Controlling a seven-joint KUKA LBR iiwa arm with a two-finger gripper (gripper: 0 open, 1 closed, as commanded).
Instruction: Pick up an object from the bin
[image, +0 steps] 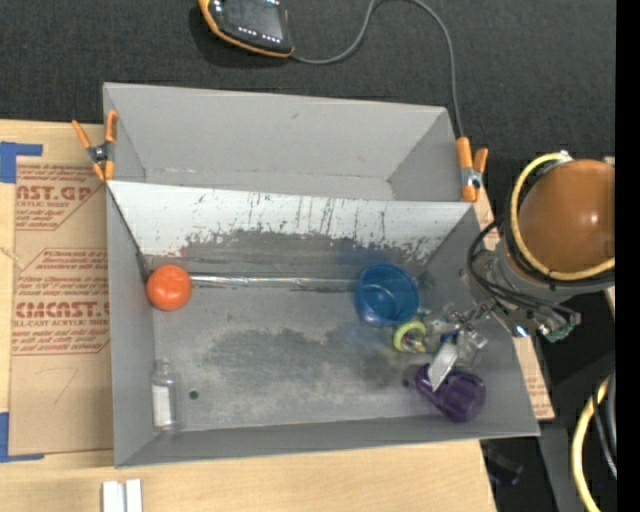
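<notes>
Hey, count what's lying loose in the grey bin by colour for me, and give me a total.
Orange: 1, the orange ball
Blue: 1, the blue cup
Yellow-green: 1, the small ring
Purple: 1, the purple cup
Clear: 1, the small bottle
Total: 5

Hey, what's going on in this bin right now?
A robot arm reaches in from the right, and its gripper is down in the lower right corner of the grey bin. It is right at a purple cup-like thing, with a small yellow-green ring and a blue cup close by. Nothing looks lifted yet. An orange ball and a small clear bottle lie apart on the left.
</notes>
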